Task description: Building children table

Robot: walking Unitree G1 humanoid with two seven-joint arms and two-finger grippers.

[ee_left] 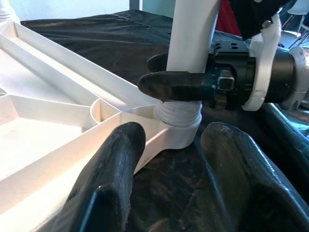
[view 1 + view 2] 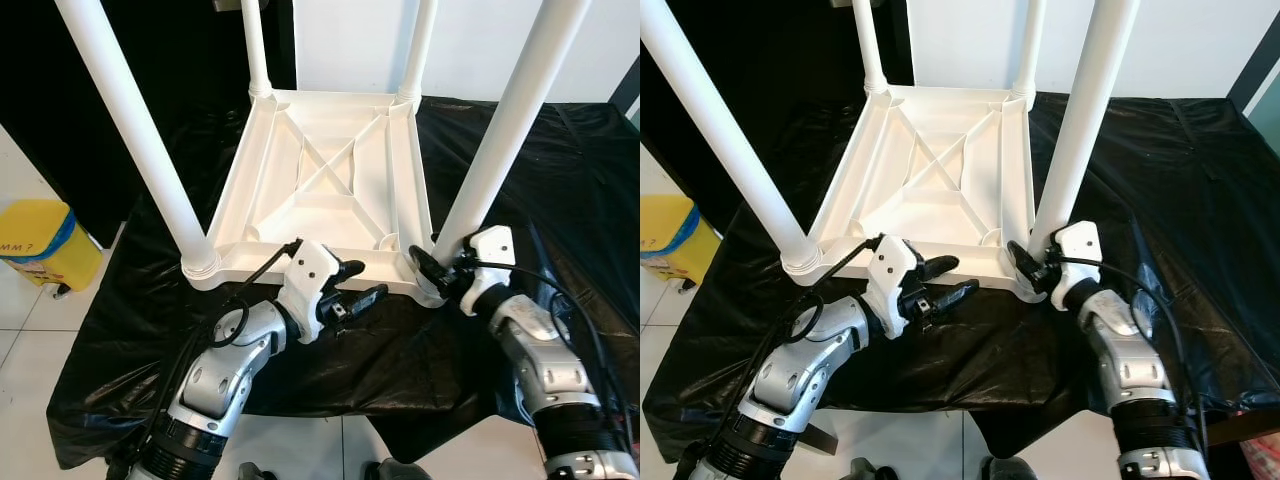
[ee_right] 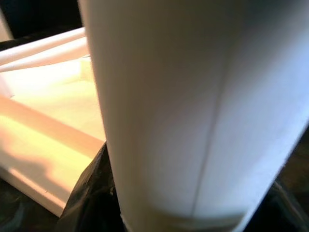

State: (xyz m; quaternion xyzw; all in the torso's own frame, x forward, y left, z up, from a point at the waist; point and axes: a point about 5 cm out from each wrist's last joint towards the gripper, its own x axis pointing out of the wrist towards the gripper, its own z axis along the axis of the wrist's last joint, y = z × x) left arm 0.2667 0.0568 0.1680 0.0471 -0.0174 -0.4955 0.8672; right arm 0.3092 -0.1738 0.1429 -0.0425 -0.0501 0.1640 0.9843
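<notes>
**Tabletop inverted on black sheet, right gripper clamped at near-right leg base**

Tabletop [image 2: 325, 190], white plastic, lies upside down on the black plastic sheet [image 2: 560, 180], ribbed underside facing up with an X-shaped brace in the middle. Four white legs stand upright from its corners. The near-left leg [image 2: 130, 120] and the near-right leg [image 2: 510, 120] lean outward in the head views; the two far legs rise from the tabletop's far corners, beside the white wall.

Right gripper [image 2: 432, 268] sits at the tabletop's near-right corner. Its black fingers [image 1: 178, 86] are clamped around the near-right leg just above the threaded collar [image 1: 179, 116] where the leg meets the corner socket. The right wrist view confirms this: the leg shaft sits directly against the camera, with the tabletop's frame rail behind it.

Left gripper [image 2: 352, 285] hovers just off the tabletop's near edge, roughly midway between the two near corners, pointing toward the near-right leg. Its fingers [image 1: 108, 179] are spread apart and hold nothing. In the left wrist view one finger overlaps the tabletop's rim while the other lies over the black sheet; contact with the rim cannot be determined.

A yellow bin [image 2: 40, 240] stands on the tiled floor, well apart from the tabletop's near-left corner.
</notes>
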